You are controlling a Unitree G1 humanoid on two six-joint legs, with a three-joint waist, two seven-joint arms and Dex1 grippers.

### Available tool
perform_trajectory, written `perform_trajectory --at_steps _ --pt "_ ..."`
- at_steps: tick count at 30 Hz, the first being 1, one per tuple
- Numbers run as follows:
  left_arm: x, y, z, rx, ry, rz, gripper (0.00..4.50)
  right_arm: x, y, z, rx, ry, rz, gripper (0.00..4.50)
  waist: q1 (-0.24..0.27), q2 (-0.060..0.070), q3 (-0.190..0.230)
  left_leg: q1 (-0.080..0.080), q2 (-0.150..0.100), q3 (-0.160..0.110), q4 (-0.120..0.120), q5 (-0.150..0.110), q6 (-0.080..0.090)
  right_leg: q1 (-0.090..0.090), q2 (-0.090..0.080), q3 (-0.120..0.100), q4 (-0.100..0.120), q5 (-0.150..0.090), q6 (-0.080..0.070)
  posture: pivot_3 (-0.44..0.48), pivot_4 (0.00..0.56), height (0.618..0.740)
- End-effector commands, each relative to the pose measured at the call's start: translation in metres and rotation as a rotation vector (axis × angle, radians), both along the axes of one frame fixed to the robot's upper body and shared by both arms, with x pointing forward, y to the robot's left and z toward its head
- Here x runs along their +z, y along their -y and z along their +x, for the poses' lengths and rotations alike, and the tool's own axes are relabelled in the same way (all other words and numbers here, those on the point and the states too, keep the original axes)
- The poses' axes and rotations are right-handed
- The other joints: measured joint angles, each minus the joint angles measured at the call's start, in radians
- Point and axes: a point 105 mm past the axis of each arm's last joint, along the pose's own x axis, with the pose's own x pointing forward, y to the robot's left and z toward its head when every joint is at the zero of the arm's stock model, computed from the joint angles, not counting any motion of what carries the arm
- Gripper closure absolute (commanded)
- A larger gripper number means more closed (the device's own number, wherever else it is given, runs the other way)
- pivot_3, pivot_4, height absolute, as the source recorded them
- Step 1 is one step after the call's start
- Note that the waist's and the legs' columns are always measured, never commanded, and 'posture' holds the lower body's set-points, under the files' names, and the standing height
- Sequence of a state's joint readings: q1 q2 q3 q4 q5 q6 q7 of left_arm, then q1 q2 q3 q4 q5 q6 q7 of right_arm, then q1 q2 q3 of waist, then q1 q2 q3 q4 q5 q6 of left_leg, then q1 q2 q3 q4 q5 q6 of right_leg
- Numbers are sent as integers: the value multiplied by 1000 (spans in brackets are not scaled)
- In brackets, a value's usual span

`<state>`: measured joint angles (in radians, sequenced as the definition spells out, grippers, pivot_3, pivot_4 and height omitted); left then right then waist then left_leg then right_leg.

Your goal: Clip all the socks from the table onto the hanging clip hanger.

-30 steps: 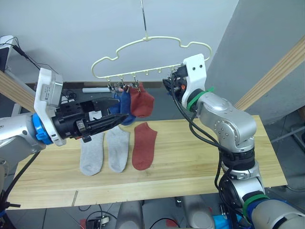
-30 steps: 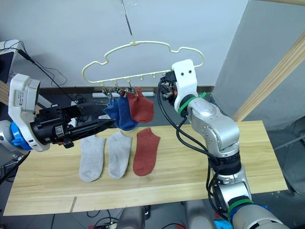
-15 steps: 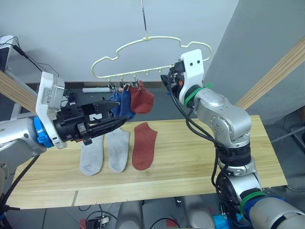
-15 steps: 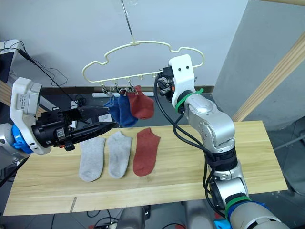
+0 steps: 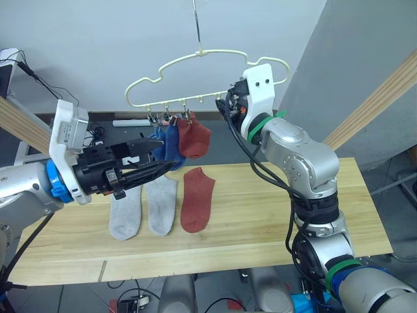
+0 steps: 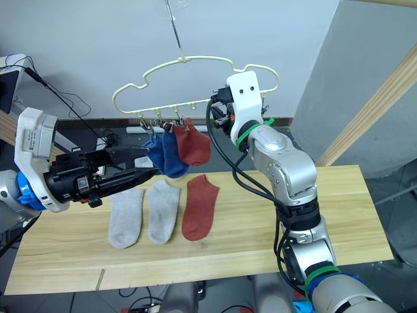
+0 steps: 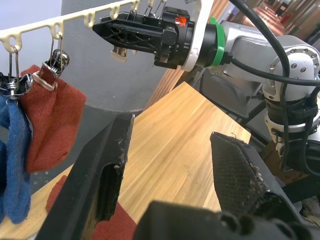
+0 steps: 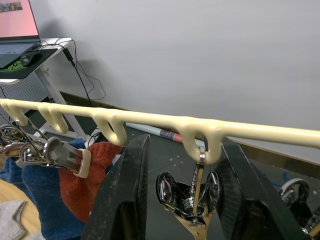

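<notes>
The pale yellow clip hanger [image 5: 203,60] hangs above the table [image 5: 260,218]. Two blue socks [image 5: 169,142] and one rust red sock [image 5: 195,137] hang from its left clips. On the table lie two grey socks [image 5: 126,210] [image 5: 161,204] and a rust red sock [image 5: 197,198] side by side. My left gripper [image 5: 163,154] is open and empty, in the air just in front of the hanging blue socks. My right gripper [image 8: 184,146] is open at the hanger's lower bar, its fingers on either side of an empty metal clip [image 8: 194,196].
Slanted wooden beams stand at the right [image 5: 374,101] and the left [image 5: 19,124]. A dark floor with cables [image 5: 104,127] runs behind the table. The right half of the tabletop is bare wood.
My left gripper's fingers have stayed open near the hanging socks. My right gripper has shifted left and up along the hanger's bar toward the clips.
</notes>
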<state>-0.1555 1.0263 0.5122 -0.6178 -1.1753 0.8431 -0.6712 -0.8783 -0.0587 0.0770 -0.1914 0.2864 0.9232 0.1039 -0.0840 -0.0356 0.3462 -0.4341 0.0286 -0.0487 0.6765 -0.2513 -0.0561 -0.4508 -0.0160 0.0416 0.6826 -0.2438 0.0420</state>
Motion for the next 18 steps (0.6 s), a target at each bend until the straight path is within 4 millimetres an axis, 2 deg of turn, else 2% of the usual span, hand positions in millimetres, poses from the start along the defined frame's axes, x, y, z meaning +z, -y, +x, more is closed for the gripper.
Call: perform_trajectory --at_steps 1,3,6,13,16,18 --pt "10 0 -6 -7 61 11 1708 15 -1 -4 4 64 3 3296 0 0 0 0 0 0 0 0 0 0 0 0 0 0 0 -80 296 740" --pt "10 0 -6 -7 60 12 1708 15 -1 -4 3 67 2 3870 0 0 0 0 0 0 0 0 0 0 0 0 0 0 0 -80 296 740" --pt "10 0 -6 -6 58 13 1708 15 0 -3 -4 64 4 4471 0 0 0 0 0 0 0 0 0 0 0 0 0 0 0 -80 296 740" --pt "-8 -4 6 109 4 88 1708 16 1 -2 -20 64 6 4492 0 0 0 0 0 0 0 0 0 0 0 0 0 0 0 -84 306 740" --pt "-26 -7 10 166 -85 160 1708 17 3 -3 -23 66 9 4492 0 0 0 0 0 0 0 0 0 0 0 0 0 0 0 -85 313 740" --pt "-44 -6 15 207 -177 214 1708 19 3 -4 -24 70 12 4492 0 0 0 0 0 0 0 0 0 0 0 0 0 0 0 -92 325 740"
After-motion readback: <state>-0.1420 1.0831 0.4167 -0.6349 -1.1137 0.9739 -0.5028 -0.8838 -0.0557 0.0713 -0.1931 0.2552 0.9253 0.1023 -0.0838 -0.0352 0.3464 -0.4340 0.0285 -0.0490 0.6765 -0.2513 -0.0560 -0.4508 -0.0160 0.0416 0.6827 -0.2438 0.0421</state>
